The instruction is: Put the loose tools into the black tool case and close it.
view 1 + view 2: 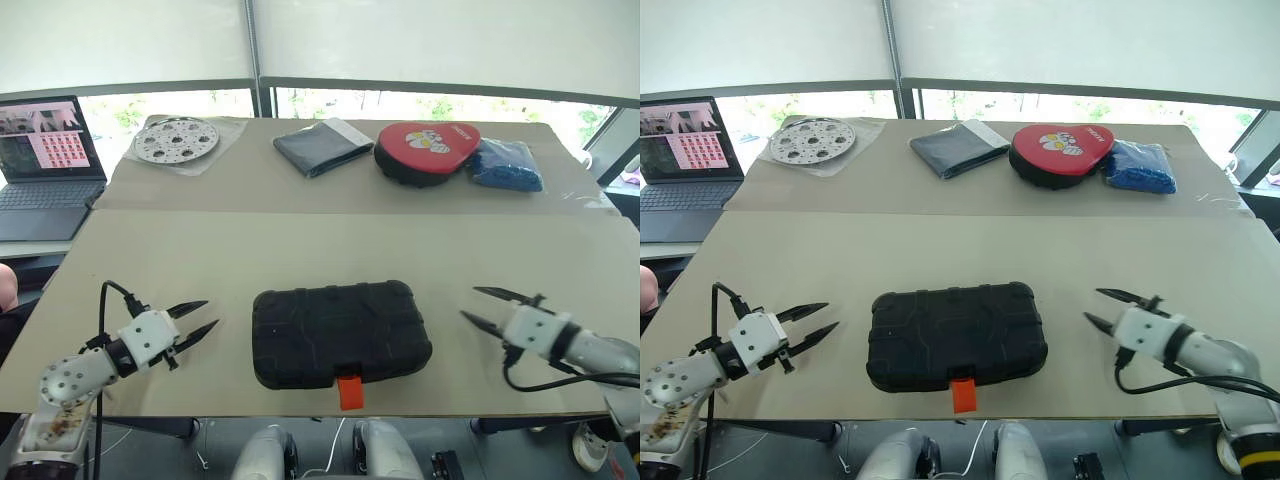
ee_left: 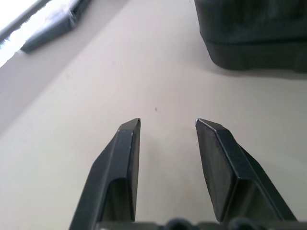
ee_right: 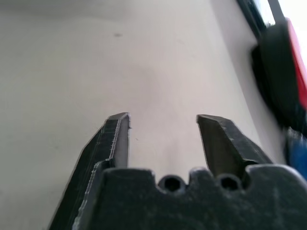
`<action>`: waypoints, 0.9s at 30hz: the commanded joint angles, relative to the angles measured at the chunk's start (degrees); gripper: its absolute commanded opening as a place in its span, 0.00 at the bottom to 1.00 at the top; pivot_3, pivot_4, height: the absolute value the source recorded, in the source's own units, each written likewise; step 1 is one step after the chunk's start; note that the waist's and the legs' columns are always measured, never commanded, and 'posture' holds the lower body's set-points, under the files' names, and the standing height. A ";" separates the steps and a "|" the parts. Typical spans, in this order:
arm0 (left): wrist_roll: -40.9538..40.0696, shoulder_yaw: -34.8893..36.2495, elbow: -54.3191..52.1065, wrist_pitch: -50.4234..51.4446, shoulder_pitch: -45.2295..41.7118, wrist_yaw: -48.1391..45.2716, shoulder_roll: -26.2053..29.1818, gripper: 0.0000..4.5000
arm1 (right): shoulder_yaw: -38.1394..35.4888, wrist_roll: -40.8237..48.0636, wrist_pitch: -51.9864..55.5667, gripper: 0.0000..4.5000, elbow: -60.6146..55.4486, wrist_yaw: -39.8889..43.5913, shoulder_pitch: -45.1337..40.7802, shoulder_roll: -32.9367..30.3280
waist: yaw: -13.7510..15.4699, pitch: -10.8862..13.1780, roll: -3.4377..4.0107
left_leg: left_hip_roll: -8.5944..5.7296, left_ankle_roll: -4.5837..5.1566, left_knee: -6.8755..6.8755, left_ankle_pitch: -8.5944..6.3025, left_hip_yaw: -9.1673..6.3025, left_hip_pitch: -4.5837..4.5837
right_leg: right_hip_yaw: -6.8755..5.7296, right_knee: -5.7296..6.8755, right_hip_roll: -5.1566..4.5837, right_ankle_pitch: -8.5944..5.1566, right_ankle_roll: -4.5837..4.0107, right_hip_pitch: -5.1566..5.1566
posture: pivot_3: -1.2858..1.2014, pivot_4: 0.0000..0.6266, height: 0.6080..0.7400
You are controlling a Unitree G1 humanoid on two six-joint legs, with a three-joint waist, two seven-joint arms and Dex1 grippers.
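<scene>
The black tool case (image 1: 340, 332) lies shut on the beige table near its front edge, and its orange-red latch (image 1: 349, 391) points toward that edge. The loose tools are out of view. My left gripper (image 1: 210, 313) hovers open a short way to the left of the case, fingers pointing at it with nothing between them. In the left wrist view the gripper (image 2: 168, 123) is open over bare table, with a corner of the case (image 2: 254, 33) ahead. My right gripper (image 1: 469, 302) is open to the right of the case, apart from it and empty, as the right wrist view (image 3: 163, 117) also shows.
Along the far side of the table lie a perforated metal disc (image 1: 176, 139), a dark grey folded pouch (image 1: 322, 146), a red round pad (image 1: 427, 147) and a blue bag (image 1: 507, 166). A laptop (image 1: 45, 160) stands on a side table at the left.
</scene>
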 commanded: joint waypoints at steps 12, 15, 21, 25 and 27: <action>0.32 -13.95 3.23 22.90 -25.30 -3.52 -4.88 0.03 | 5.18 9.18 32.72 0.00 -43.80 9.71 18.78 -6.41 | 0.97 -0.06 -0.02 | 0.24 -0.11 0.05 -0.01 0.02 -0.09 | -0.06 -0.17 0.38 0.11 -0.10 0.01 | 0.52 0.24 1.00; 0.42 -16.68 4.40 26.17 -28.65 -6.78 -4.89 0.03 | 11.10 7.76 38.31 0.00 -46.27 5.58 12.81 -1.75 | 1.00 -0.04 -0.14 | 0.25 -0.18 0.12 0.02 -0.02 -0.15 | -0.16 -0.22 0.55 0.14 -0.16 -0.02 | 0.52 0.24 1.00; -0.81 -17.34 2.66 31.45 -27.52 -12.36 -1.49 0.03 | 17.00 2.70 42.04 0.00 -42.33 1.31 1.23 5.75 | 0.39 0.02 -0.23 | 0.28 -0.34 0.13 0.10 0.07 -0.22 | -0.01 -0.25 0.67 0.14 -0.17 -0.15 | 0.52 0.24 1.00; -1.43 -16.00 1.44 32.72 -26.00 -11.45 -1.38 0.03 | 18.25 0.89 42.35 0.00 -38.32 0.13 -4.84 9.50 | 0.42 0.02 -0.24 | 0.28 -0.47 0.12 0.18 0.06 -0.22 | -0.01 -0.24 0.66 0.13 -0.18 -0.16 | 0.52 0.24 1.00; -3.26 -14.11 -0.10 34.76 -25.29 -9.98 -2.57 0.03 | 17.54 1.19 42.81 0.00 -36.14 -0.43 -7.54 11.39 | 0.34 0.02 -0.23 | 0.29 -0.47 0.12 0.18 0.06 -0.23 | 0.01 -0.21 0.67 0.13 -0.18 -0.18 | 0.52 0.24 1.00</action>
